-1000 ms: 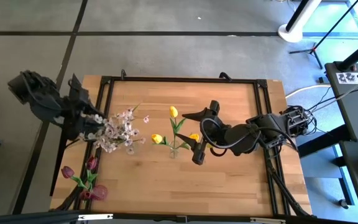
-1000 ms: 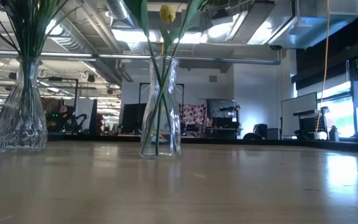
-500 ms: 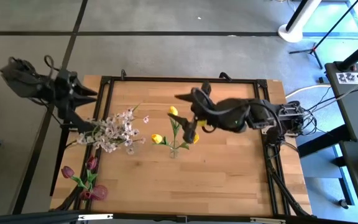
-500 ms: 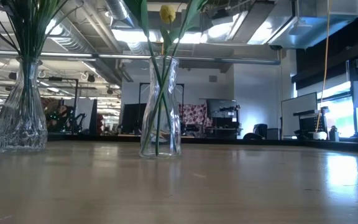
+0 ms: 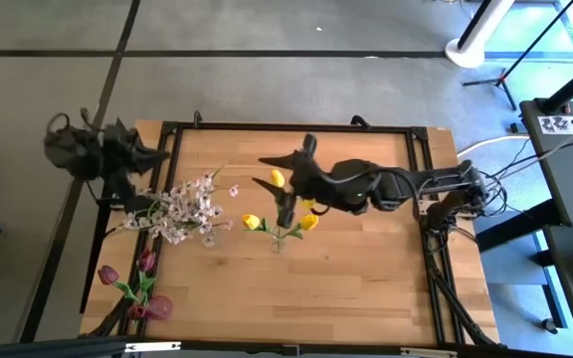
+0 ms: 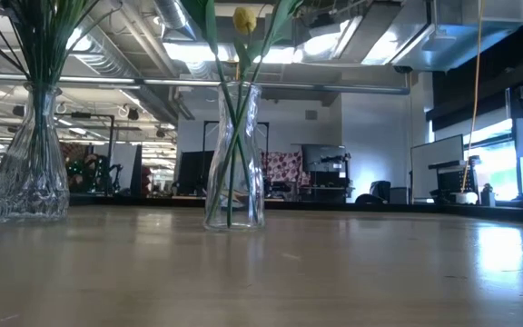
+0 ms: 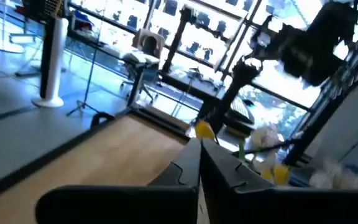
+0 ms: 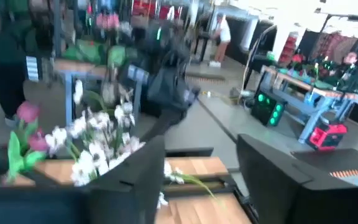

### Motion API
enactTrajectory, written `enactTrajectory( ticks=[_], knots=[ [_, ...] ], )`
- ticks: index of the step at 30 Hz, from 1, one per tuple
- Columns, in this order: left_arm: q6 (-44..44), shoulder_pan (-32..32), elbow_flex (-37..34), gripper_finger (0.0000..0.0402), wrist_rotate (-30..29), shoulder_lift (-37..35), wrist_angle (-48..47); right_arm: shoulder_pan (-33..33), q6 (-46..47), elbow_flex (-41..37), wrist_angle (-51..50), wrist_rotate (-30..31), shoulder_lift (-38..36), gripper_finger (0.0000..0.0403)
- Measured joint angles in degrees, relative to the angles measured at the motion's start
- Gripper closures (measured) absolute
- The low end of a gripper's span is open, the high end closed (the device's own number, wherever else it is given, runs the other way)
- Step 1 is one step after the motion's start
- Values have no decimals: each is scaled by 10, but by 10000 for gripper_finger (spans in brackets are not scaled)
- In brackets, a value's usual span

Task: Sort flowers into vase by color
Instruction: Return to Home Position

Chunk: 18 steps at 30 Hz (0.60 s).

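Three yellow tulips (image 5: 278,178) stand by their green stems in a clear glass vase (image 6: 234,154) at mid-table. A second glass vase (image 6: 25,154), farther left, holds sprays of small white-pink blossoms (image 5: 187,207). Dark red blooms (image 5: 135,288) are at the near left corner. My right gripper (image 5: 262,171) hovers open just above the far tulip; nothing shows between its fingers (image 8: 138,174). My left gripper (image 5: 157,156) is shut and empty over the table's far left corner, beyond the blossoms; its fingers (image 7: 194,168) are pressed together.
A black frame (image 5: 286,127) runs around the wooden tabletop. The right half of the table (image 5: 376,268) is bare wood. Off the table to the right stands a dark cart (image 5: 565,169) with cables.
My left gripper has moved back from the white-pink blossoms toward the far left corner and has shut. My right gripper has swung from the right of the tulip vase toward the far left, ending over the tulips. The flowers and both vases have stayed in place.
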Motion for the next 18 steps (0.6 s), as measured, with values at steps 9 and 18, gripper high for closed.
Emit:
enactTrajectory(
  ticks=[9,18],
  knots=[
    [-44,0,-134,401,40,-69,63,0,2,-237,229,-22,-123,358],
    [-30,-1,-171,401,103,-126,27,1,20,-362,184,-18,-258,380]
  ],
)
